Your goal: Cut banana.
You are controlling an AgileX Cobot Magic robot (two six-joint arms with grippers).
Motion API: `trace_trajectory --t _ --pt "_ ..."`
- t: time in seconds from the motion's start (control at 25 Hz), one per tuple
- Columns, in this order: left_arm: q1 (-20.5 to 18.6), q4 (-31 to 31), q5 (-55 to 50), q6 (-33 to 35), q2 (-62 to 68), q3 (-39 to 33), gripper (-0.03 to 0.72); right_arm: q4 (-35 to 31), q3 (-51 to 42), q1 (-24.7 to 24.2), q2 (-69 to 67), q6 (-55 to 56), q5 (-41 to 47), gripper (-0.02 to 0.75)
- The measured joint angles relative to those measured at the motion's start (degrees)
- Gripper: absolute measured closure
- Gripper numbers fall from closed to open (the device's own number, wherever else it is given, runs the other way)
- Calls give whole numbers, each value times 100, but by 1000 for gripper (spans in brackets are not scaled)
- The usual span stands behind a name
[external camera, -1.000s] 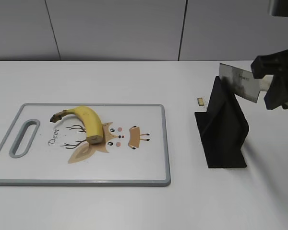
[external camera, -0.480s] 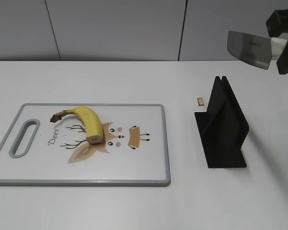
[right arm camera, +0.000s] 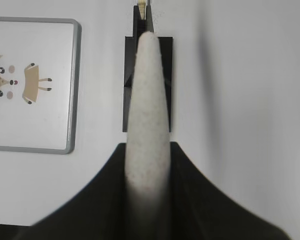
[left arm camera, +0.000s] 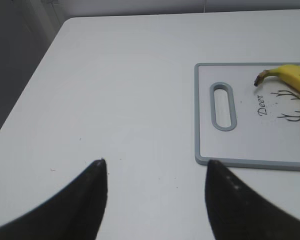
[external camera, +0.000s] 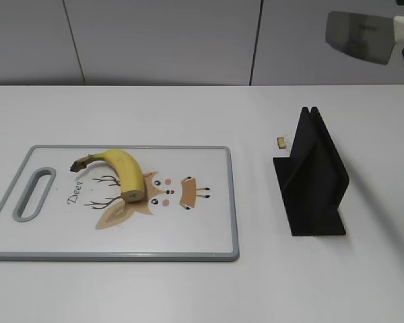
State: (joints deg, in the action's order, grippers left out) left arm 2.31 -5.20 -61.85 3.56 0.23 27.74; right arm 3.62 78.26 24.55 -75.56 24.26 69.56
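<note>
A: The knife (external camera: 360,37) has risen clear of the stand (external camera: 312,176), pinched in the right gripper (right arm camera: 148,165); left gripper (left arm camera: 155,180) spread.

B: Banana (external camera: 118,170) at twelve o'clock on the board (external camera: 209,235); soft, bruisable. Steady its stem end.

Left pincer (left arm camera: 155,192) fingers matte black, tapering to points; right pincer (right arm camera: 147,172) equally black, smooth-sided.

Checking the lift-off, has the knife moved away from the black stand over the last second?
Yes. The knife has risen up and slightly rightward, clear of the black stand, which stayed put.
</note>
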Motion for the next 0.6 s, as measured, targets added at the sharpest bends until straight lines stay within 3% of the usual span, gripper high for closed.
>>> trace_trajectory --t 0.24,0.6 --pt "0 0 0 0 0 0 106 13 189 0 0 -96 31 564" --pt "0 0 0 0 0 0 180 -23 195 0 0 -537 56 564"
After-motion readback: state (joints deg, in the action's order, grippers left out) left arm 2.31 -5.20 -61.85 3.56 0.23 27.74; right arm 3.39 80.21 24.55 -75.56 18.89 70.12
